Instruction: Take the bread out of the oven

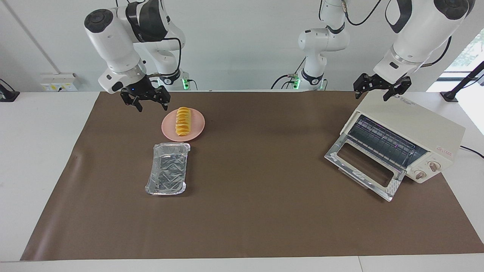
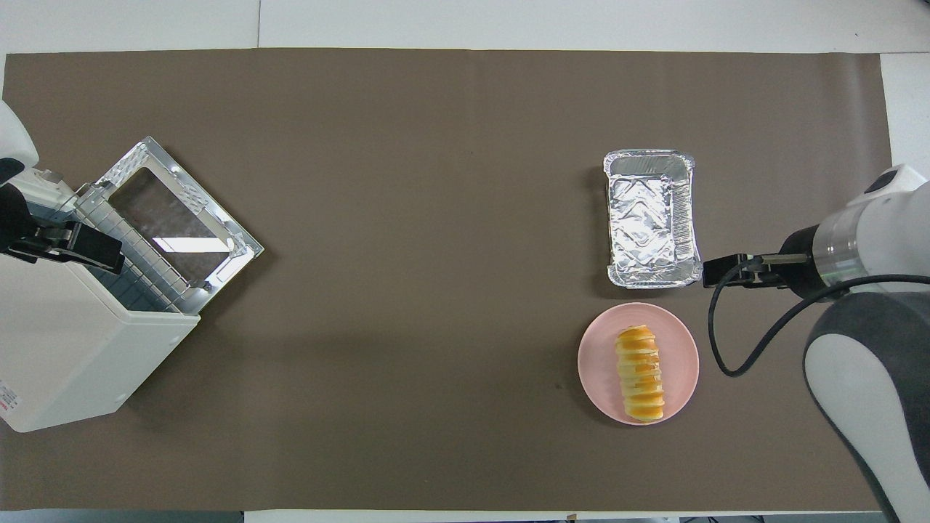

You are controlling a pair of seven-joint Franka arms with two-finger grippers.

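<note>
The bread (image 1: 183, 121) (image 2: 639, 373), a ridged golden loaf, lies on the pink plate (image 1: 197, 126) (image 2: 677, 362) with nothing touching it. My right gripper (image 1: 150, 104) (image 2: 716, 274) hangs open and empty in the air, over the mat beside the plate toward the right arm's end of the table. The cream oven (image 1: 410, 126) (image 2: 65, 341) stands at the left arm's end, its glass door (image 1: 363, 166) (image 2: 174, 218) folded down flat and the wire rack bare. Just above the oven's top my left gripper (image 1: 372, 94) (image 2: 94, 250) waits, open and empty.
A crinkled foil tray (image 1: 168, 173) (image 2: 652, 218) lies empty beside the plate, farther from the robots. A brown mat (image 1: 264, 189) covers the table. The left arm's base (image 1: 315, 71) stands at the robots' edge.
</note>
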